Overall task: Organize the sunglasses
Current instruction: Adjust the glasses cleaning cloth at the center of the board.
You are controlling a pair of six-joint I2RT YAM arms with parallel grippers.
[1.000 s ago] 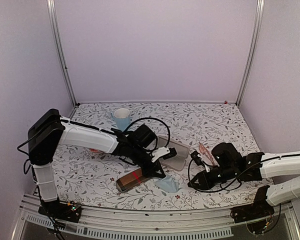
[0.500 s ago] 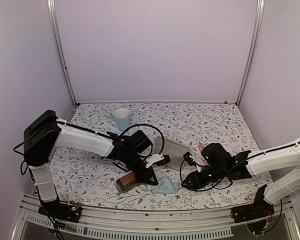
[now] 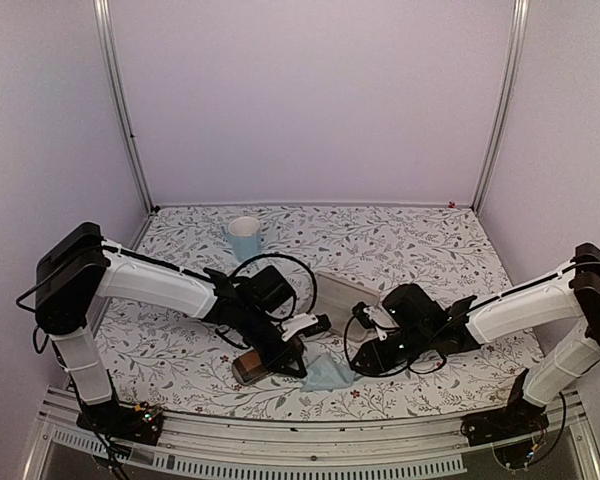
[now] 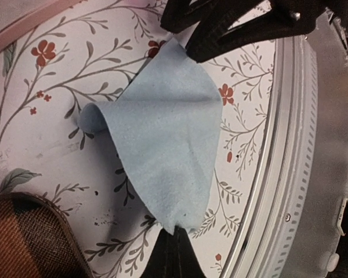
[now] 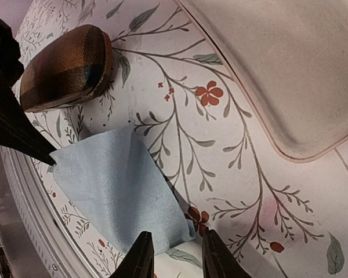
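Note:
No sunglasses show in any view. A light blue cloth (image 3: 328,372) lies slack and folded just above the table's front edge. My left gripper (image 4: 174,236) is shut on one corner of this cloth (image 4: 162,133). The right gripper (image 5: 178,233) is open, its two fingers either side of the opposite corner of the cloth (image 5: 122,185), not pinching it. From above, the left gripper (image 3: 298,364) and right gripper (image 3: 353,362) face each other across the cloth.
A brown red-banded case (image 3: 255,366) lies just left of the cloth, by the left fingers. A pale pink case (image 3: 345,295) lies behind the grippers. A blue cup (image 3: 245,238) stands at the back left. The metal front rail (image 4: 313,145) runs close by.
My right arm has slid left to the cloth and its jaws have widened. The left arm has drawn the cloth toward the front edge.

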